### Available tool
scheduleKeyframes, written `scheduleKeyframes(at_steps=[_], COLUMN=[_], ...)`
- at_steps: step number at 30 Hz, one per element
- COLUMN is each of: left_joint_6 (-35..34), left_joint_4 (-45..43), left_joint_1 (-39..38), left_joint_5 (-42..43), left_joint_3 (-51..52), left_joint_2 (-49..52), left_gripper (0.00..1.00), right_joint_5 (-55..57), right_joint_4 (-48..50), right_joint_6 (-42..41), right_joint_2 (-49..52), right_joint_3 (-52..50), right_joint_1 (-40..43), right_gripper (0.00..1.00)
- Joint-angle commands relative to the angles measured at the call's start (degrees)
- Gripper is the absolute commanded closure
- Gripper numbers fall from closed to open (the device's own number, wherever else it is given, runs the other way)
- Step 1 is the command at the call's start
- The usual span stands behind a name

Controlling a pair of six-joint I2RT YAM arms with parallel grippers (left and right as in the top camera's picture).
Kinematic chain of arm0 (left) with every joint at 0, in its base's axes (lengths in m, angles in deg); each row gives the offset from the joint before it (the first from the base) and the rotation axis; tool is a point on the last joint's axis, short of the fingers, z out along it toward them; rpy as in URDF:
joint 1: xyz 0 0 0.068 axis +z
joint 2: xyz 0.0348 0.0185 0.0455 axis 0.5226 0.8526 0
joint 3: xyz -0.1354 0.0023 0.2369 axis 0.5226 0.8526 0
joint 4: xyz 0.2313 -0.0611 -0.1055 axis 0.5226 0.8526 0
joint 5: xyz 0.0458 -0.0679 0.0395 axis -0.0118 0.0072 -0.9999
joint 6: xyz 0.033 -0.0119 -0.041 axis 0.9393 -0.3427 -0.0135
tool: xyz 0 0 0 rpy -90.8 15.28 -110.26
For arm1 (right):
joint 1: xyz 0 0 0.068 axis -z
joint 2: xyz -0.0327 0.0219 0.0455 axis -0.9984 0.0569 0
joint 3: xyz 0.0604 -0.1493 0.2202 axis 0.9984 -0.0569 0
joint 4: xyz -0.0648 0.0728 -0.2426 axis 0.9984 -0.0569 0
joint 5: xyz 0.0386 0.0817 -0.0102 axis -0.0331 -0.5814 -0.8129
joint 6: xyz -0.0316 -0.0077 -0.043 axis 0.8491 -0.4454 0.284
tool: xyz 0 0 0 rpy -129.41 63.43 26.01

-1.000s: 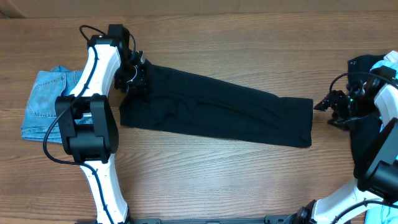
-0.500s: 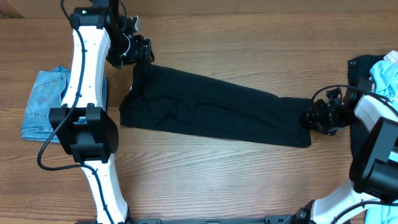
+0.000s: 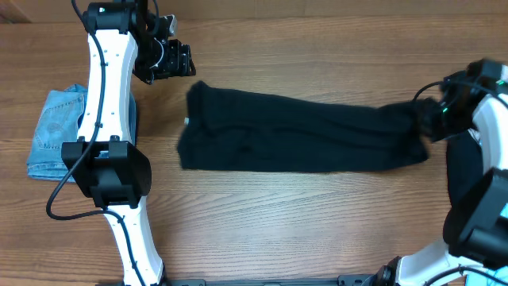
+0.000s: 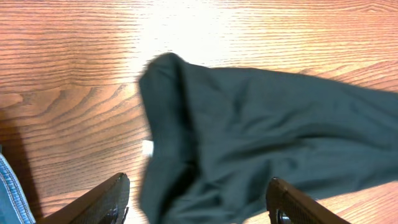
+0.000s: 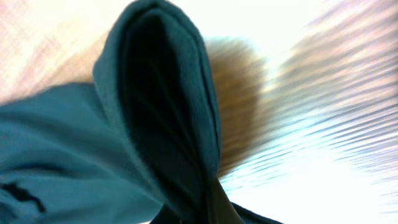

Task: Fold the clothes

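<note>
The clothes in play are one long black garment (image 3: 302, 131) lying flat across the middle of the table, with a small white label (image 3: 187, 121) at its left end. My left gripper (image 3: 171, 59) hovers open above and to the left of that end, with nothing between its fingers. In the left wrist view the garment (image 4: 261, 130) and its label (image 4: 148, 147) lie below the spread fingertips (image 4: 121, 186). My right gripper (image 3: 427, 119) is shut on the garment's right end, which is lifted and bunched. Folded black cloth (image 5: 161, 112) fills the left half of the right wrist view, and the jaw tips show at the bottom.
A folded blue denim piece (image 3: 55, 131) lies at the left edge beside the left arm's base. Another dark piece of clothing (image 3: 462, 171) sits at the far right under the right arm. Bare wooden table (image 3: 302, 222) runs along the front.
The left gripper let go of the garment's left end and rose away from it. The right gripper shut on the right end and pulled it right, and the whole garment slid that way.
</note>
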Motion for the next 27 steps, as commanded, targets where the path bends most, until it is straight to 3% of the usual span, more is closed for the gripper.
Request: scheduleKeyframes(at_steps=[1, 4, 11, 19, 27], left_joint_6=[0.13, 0.13, 0.11, 0.13, 0.11], left_joint_4=[0.15, 0.11, 0.24, 1.01, 1.01], left_joint_1=[0.26, 0.26, 0.26, 0.26, 0.26], left_joint_5=[0.96, 0.96, 0.98, 0.98, 0.98], left_joint_3=[-1.36, -1.36, -1.36, -1.36, -1.36], left_joint_2=[-0.04, -0.04, -0.04, -0.04, -0.04], left_gripper=[0.27, 0.27, 0.27, 0.28, 0.27], right_joint_5=[1.97, -4.85, -6.27, -6.27, -6.23], right_joint_4=[-1.55, -2.40, -3.30, 9.40, 16.26], right_joint_6=[0.02, 0.04, -2.56, -13.60, -17.49], right_joint_2=[-2.49, -2.54, -2.45, 0.00, 1.07], right_joint_3=[4.46, 4.46, 4.07, -1.51, -3.41], right_joint_1=[-0.81, -4.02, -18.21, -35.21, -43.98], right_gripper=[0.96, 0.96, 0.96, 0.96, 0.96])
